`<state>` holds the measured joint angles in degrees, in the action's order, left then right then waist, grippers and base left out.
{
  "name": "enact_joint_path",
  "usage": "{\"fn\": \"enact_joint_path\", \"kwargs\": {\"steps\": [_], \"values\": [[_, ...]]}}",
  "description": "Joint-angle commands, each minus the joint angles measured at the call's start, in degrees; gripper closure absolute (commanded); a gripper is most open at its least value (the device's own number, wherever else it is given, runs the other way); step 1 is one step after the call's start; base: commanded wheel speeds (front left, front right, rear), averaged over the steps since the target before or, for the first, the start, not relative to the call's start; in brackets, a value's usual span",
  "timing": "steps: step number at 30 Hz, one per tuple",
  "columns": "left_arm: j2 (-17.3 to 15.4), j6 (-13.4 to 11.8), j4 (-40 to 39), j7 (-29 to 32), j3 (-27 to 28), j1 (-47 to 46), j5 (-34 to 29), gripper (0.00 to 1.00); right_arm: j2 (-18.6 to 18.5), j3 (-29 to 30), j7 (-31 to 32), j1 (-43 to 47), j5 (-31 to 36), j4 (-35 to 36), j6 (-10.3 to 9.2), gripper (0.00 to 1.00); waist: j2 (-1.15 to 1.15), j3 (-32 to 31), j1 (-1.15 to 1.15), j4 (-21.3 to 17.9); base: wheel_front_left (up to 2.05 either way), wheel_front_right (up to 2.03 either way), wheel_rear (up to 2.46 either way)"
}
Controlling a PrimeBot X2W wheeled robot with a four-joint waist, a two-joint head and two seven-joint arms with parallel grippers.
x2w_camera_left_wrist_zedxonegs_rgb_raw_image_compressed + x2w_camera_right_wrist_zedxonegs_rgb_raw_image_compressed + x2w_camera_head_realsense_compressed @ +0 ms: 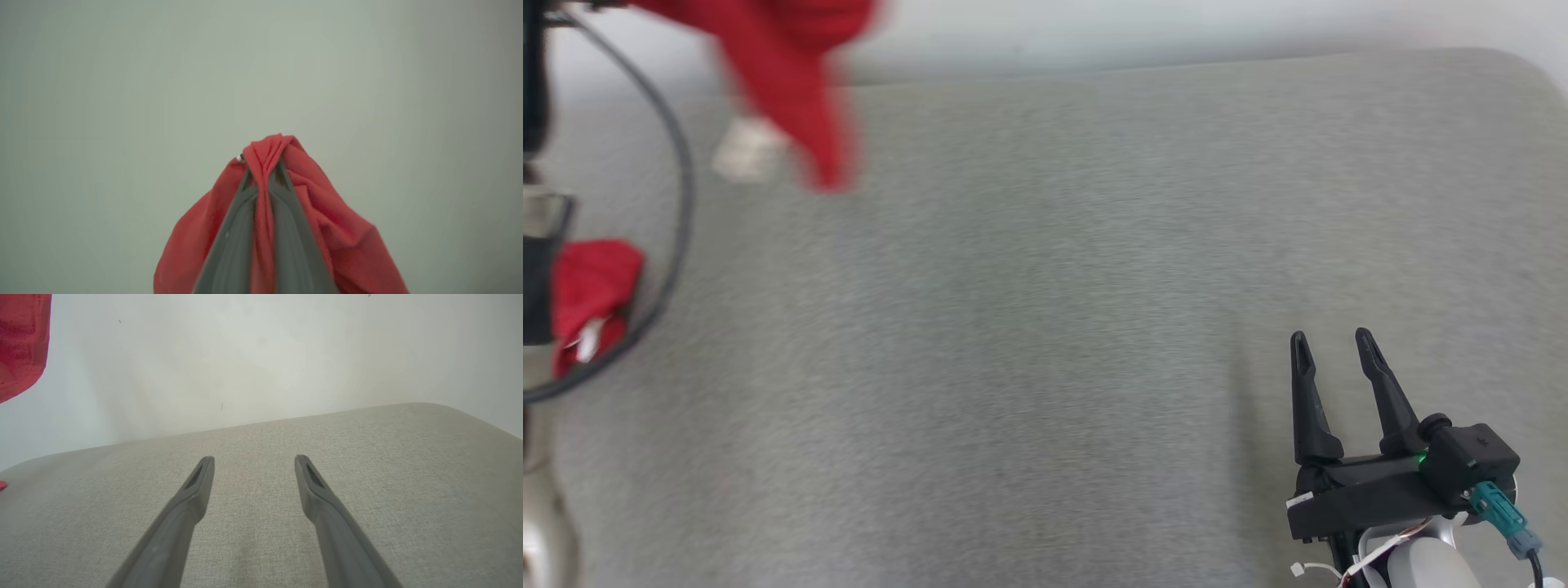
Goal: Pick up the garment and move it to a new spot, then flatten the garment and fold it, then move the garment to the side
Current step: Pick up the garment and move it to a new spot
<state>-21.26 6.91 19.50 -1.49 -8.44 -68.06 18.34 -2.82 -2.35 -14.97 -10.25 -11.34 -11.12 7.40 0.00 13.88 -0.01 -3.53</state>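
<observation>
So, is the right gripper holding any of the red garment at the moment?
No, the right gripper is open above the grey cushion, with nothing between its jaws.

Above cushion, garment hangs seemingly far-left, right end effector front-right.

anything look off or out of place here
Nothing damaged or spilled. The red fleece garment is bunched rather than flat, pinched in the shut left hand and hanging over the grey fabric surface; the head view blurs it.
</observation>
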Motion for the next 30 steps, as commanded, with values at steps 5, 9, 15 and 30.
{"fn": "enact_joint_path", "kwargs": {"steps": [5,9,15,30], "values": [[4.1,-0.2,-4.2,2.4,-3.2,-0.2,1.0,1.0,-0.1,-0.3,-0.3,1.2,-1.8,0.5,0.17,0.0,0.0,-2.1,0.01,-7.5,0.0,0.0,0.0],[6.5,-0.3,-6.1,3.4,-5.9,2.4,1.1,1.0,-0.1,-0.6,-0.3,1.9,-2.1,0.8,0.17,0.0,0.0,-2.3,0.01,-10.8,0.0,0.0,0.0],[10.3,-1.6,-8.5,3.3,-9.0,10.1,2.3,1.0,-0.1,0.5,-0.3,2.5,-2.0,1.4,0.17,0.0,0.0,-1.8,0.01,-13.7,0.0,0.0,0.0],[12.0,-5.5,0.8,-1.9,-11.5,39.5,5.6,1.0,-0.1,1.2,-0.3,2.8,-1.4,0.7,0.17,0.0,0.0,-1.2,0.01,-13.3,0.0,0.0,0.0]]}}
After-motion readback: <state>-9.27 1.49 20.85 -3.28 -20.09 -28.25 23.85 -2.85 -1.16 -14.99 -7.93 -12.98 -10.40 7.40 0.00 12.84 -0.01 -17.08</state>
